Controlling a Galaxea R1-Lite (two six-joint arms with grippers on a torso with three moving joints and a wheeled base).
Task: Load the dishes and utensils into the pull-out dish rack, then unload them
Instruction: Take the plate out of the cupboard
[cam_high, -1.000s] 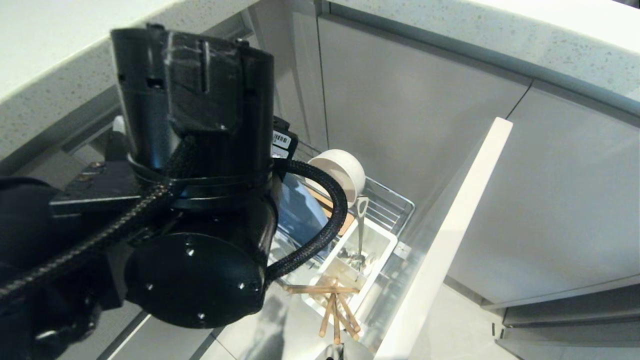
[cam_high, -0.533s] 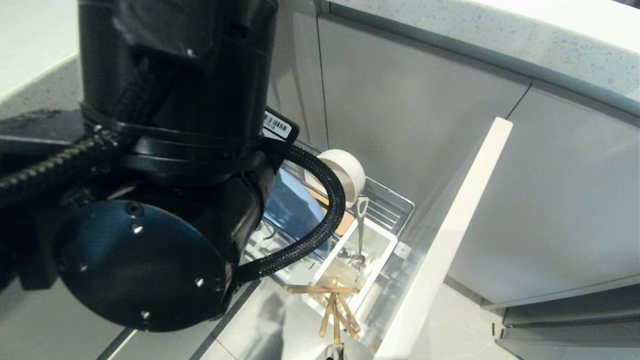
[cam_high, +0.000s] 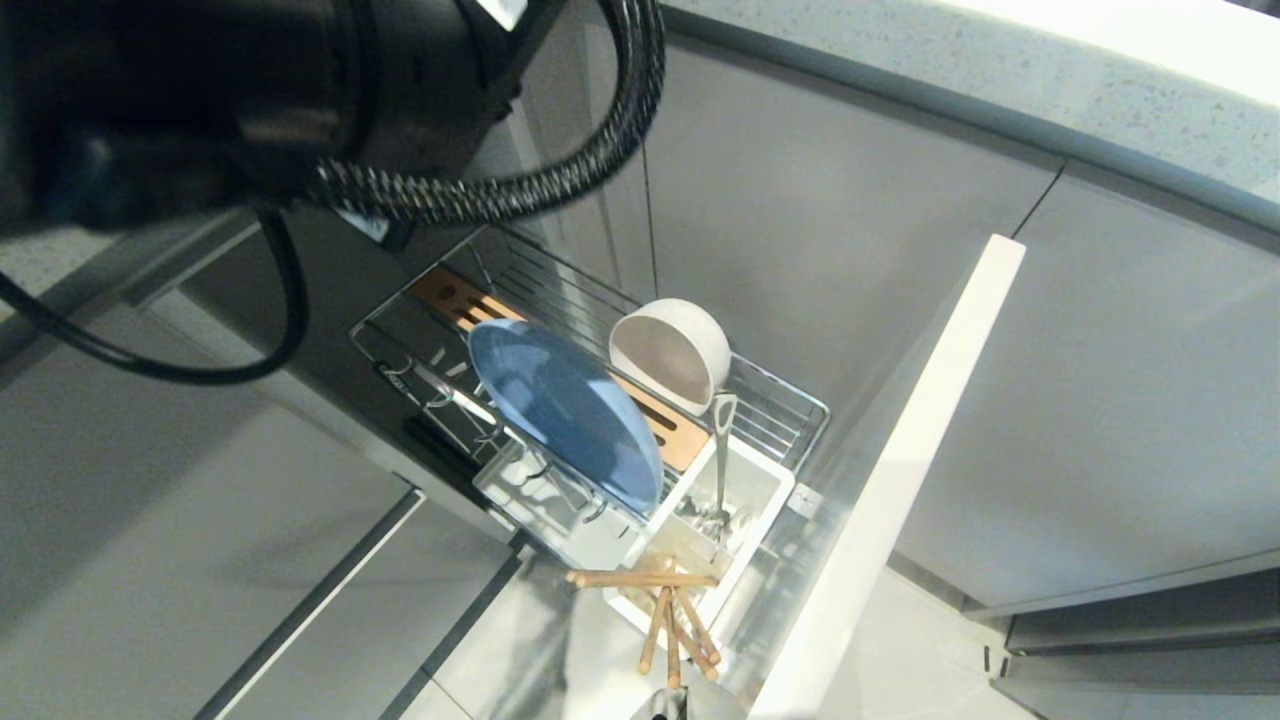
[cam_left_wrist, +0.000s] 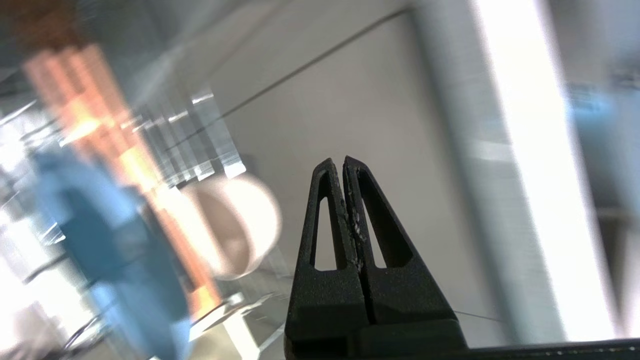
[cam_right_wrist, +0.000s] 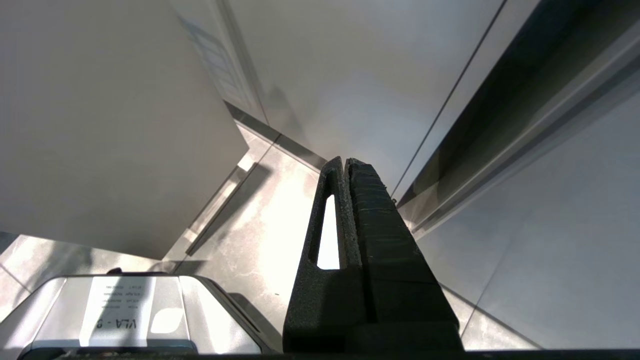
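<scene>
Left claw (cam_left_wrist: 343, 162) in mid-frame, fingers pressed together, nothing btwn them, pointing at pale cabinet panel (cam_left_wrist: 360, 105). Off to one side, blurred: blue plate (cam_left_wrist: 110, 240) standing on edge in chrome wire rack (cam_left_wrist: 195, 145), wooden strip (cam_left_wrist: 95, 120) running behind it, cream bowl (cam_left_wrist: 240, 225) just beside plate, nearer the claw. Bright white panel edge (cam_left_wrist: 530, 165) on other side.

Plate (cam_high: 565, 410): flat light blue, plain, no pattern. Bowl (cam_high: 672, 352): cream-white outside, slightly tan-grey inside. Rack (cam_high: 780, 400): chrome wire w/ orange-brown wooden strip (cam_high: 655, 420), dark slots in it. Caddy (cam_high: 770, 495) at rack's front end: white plastic. Chopsticks (cam_high: 670, 615): light wood, pale tan. Spoon (cam_high: 722, 440): silver metal. Front panel (cam_high: 900, 470): pale off-white. Left arm (cam_high: 250, 90): black, w/ black-grey braided cable (cam_high: 520, 195). Cabinet fronts (cam_high: 830, 210): plain grey.
</scene>
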